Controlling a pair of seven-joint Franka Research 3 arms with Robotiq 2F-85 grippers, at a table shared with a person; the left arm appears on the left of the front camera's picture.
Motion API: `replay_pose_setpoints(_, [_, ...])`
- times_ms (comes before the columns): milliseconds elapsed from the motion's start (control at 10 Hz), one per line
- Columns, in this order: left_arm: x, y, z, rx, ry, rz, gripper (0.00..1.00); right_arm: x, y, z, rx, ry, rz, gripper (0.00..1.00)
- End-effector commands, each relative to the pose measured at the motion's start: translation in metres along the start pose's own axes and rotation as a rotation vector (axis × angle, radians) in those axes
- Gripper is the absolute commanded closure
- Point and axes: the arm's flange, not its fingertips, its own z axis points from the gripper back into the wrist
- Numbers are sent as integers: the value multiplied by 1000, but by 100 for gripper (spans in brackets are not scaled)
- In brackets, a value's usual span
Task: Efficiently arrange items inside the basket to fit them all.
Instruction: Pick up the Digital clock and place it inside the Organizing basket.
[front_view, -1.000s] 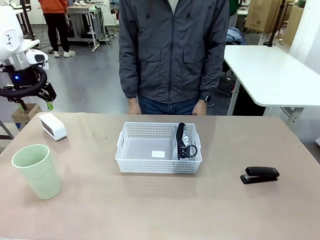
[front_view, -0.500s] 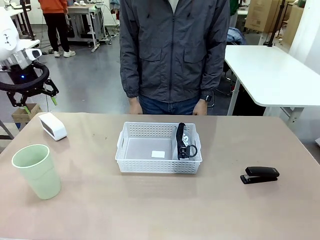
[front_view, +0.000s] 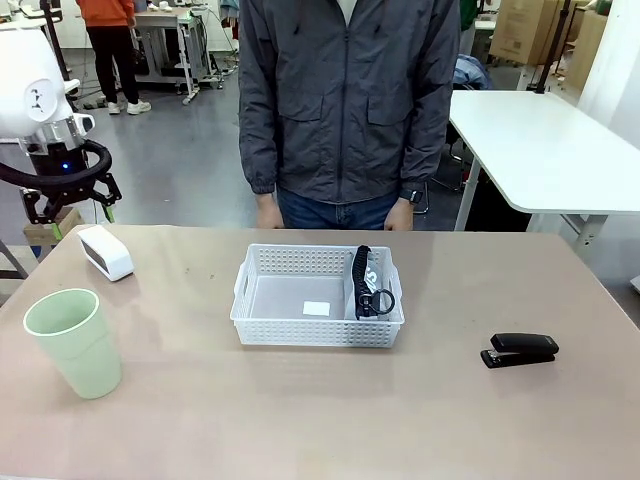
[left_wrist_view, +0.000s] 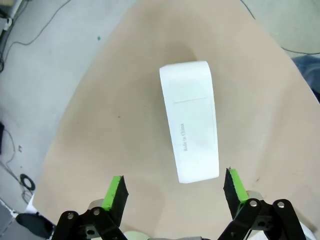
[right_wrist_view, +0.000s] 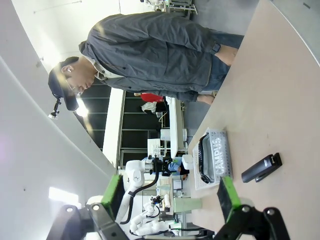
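A: Front view, what changed?
B: The left gripper (front_view: 68, 212) turned its wrist. Now it hangs open above the small white block (front_view: 105, 252), at ten o'clock from the basket (front_view: 245, 290). The items stayed.
A: Left wrist view?
B: The block lies under the spread jaws, not touched.
A: Right wrist view?
B: The right gripper (right_wrist_view: 169, 194) is wide apart and empty. The "CAMPUS" pouch (right_wrist_view: 214, 155) stands in the basket.

The pouch (front_view: 368, 285) sits in the basket (front_view: 300, 260); stapler (front_view: 520, 349) right, cup (front_view: 75, 345) and block (front_view: 105, 252) left.
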Motion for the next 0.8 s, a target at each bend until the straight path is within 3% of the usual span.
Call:
replay_pose_setpoints(0, [3,8,0,8,10,43,0,1,2,-1,20,-10,26,0])
replay_pose_setpoints(200, [2,3,-1,2,2,8,0,1,2,-1,20,-10,26,0])
replay_pose_setpoints(500, [12,5,-9,-157,-17,-55,0,1,2,-1,20,-10,26,0])
replay_pose_setpoints(700, [21,5,-24,-106,23,-5,0,1,2,-1,20,-10,26,0])
